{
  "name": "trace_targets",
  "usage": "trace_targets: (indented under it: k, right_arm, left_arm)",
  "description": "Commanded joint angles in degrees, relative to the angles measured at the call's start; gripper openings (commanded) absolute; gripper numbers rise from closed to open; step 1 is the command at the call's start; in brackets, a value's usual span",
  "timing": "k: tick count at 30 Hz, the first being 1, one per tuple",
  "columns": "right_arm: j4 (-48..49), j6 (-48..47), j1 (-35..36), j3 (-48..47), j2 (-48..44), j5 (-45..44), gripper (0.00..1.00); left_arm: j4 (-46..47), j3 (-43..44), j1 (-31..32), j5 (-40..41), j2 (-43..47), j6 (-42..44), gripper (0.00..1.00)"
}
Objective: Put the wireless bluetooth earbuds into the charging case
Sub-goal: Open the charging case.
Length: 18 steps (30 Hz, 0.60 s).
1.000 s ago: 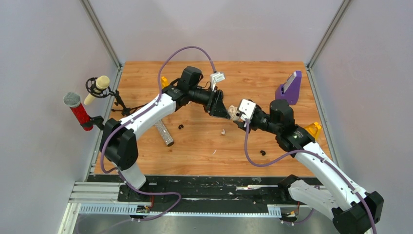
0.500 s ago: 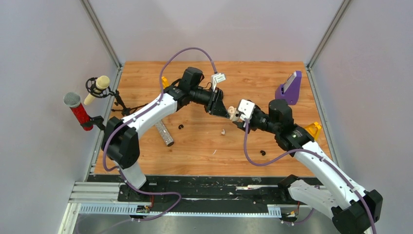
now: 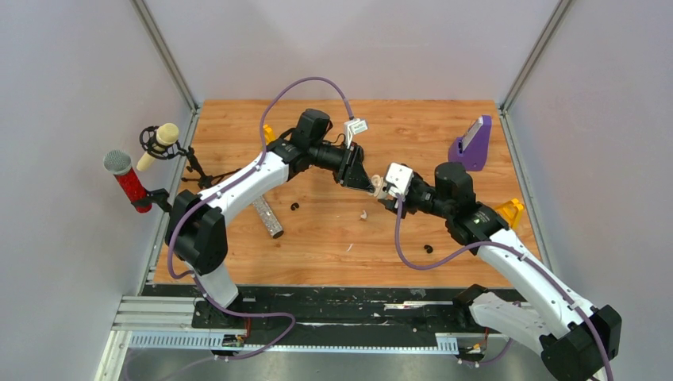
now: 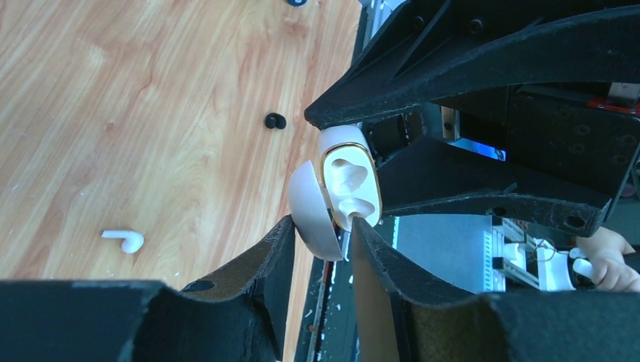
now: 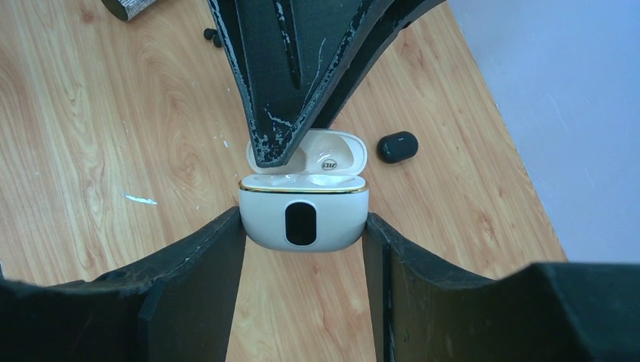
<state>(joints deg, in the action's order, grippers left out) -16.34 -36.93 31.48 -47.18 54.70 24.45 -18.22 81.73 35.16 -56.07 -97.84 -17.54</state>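
Your right fingers stand half open and grip the smooth white case at the middle of the frame. It is a rounded pebble with a gold rim, and its lid is up. Your left fingers, rough and black, are almost closed at its open mouth; whether they hold something, I cannot tell. One white earbud with a short stem lies on the wooden counter, lower left.
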Motion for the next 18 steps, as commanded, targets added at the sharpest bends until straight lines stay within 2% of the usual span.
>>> trace_targets:
  k: [1,5,12,18]
  right_arm:
    - [3.2,0.4,0.5,0.4,-0.5,-0.4,0.00]
    - [3.7,0.2,0.5,0.8,-0.5,-1.1,0.00]
    - [4.2,0.7,0.5,0.8,-1.4,-1.3,0.00]
    - [4.3,0.5,0.5,0.9,-1.5,-1.8,0.00]
  left_arm:
    - [1.1,1.2,0.0,-1.4,0.3,-0.1,0.43]
    - [1.0,1.4,0.0,-1.4,0.4,-0.1,0.47]
    - [0.7,1.2,0.0,-1.1,0.1,0.1,0.47]
    - [0.7,1.2,0.0,-1.0,0.1,0.2,0.41]
